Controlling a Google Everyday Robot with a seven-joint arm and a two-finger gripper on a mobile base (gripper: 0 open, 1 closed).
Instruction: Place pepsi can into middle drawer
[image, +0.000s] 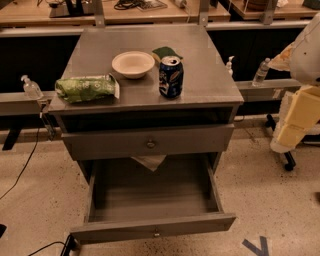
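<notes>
The pepsi can (171, 76), dark blue with a silver top, stands upright on the grey cabinet top (200, 55), to the right of a bowl. The middle drawer (153, 231) is pulled far out below, and its deep tray shows nothing inside. It has a low front panel and a small round knob. My gripper (295, 122) hangs at the right edge of the view. It is well to the right of the cabinet, higher than the cabinet top and apart from the can. It holds nothing that I can see.
A cream bowl (133, 64) and a green snack bag (86, 87) lie on the cabinet top left of the can, with a dark green object (165, 51) behind it. The drawer with the taller front panel (150, 142) sits above the open one. Bottles stand on rails at both sides.
</notes>
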